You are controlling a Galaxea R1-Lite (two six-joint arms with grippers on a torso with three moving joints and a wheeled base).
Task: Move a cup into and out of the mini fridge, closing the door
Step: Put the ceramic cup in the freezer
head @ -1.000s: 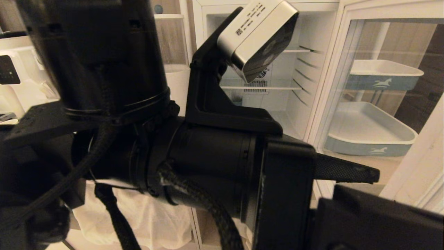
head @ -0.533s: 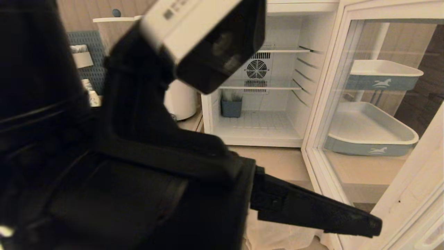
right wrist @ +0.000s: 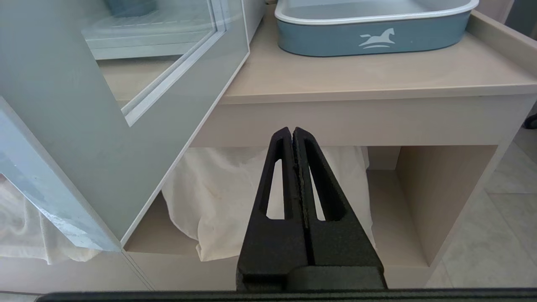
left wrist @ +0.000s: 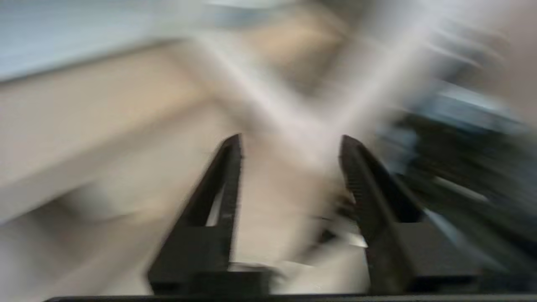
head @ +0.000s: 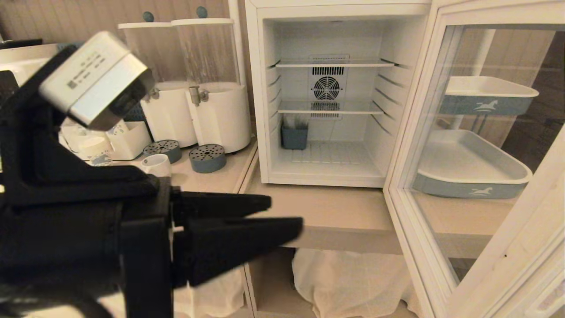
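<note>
White ceramic, the cup (head: 156,164) sits on the table (head: 335,212) just behind the left gripper (head: 287,216), whose empty fingers (head: 229,205) stand apart.

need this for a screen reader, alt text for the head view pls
The fridge holds a small blue box with its door swung open to the right. The left gripper, fingers apart, hangs in front near a cup on the counter.

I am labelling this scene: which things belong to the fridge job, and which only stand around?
Job: cup; mini fridge; door, open; left gripper, empty.

Around: drink dispensers; round grey drip trays; blue trays; white cloth.
</note>
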